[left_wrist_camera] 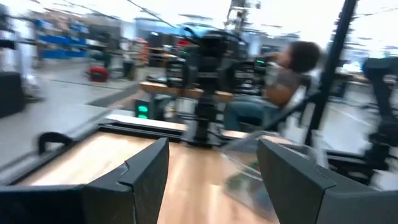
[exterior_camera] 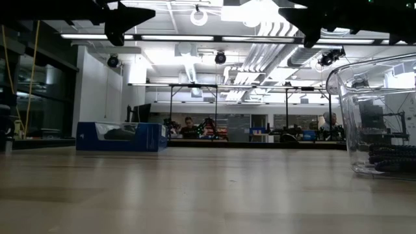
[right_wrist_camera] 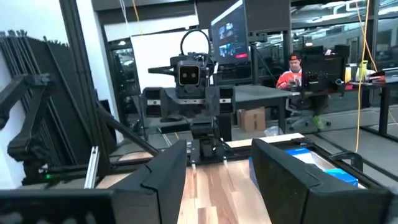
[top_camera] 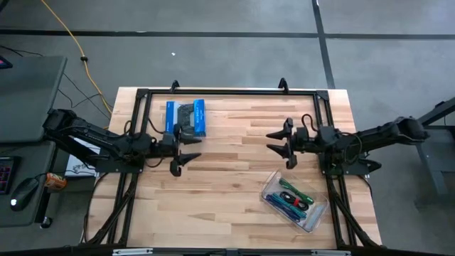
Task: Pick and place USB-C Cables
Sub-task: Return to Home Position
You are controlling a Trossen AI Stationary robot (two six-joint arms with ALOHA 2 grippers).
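We see here a robotics lab: a wooden table [top_camera: 234, 206] inside a black frame [top_camera: 227, 92] on a grey concrete floor [top_camera: 213, 57]. There are bare ceiling pipes [exterior_camera: 260, 58], strip lights [exterior_camera: 188, 37], more workbenches [exterior_camera: 195, 135] behind, and a monitor [right_wrist_camera: 231, 31] (1 seated person [right_wrist_camera: 292, 78] beside it).

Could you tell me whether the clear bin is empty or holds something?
Not empty: the clear bin holds coloured cable bundles, visible inside it in the high view.

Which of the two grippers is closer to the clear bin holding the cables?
The right gripper, jaws open, hangs close to the bin. The left gripper hovers across the table by the blue box.
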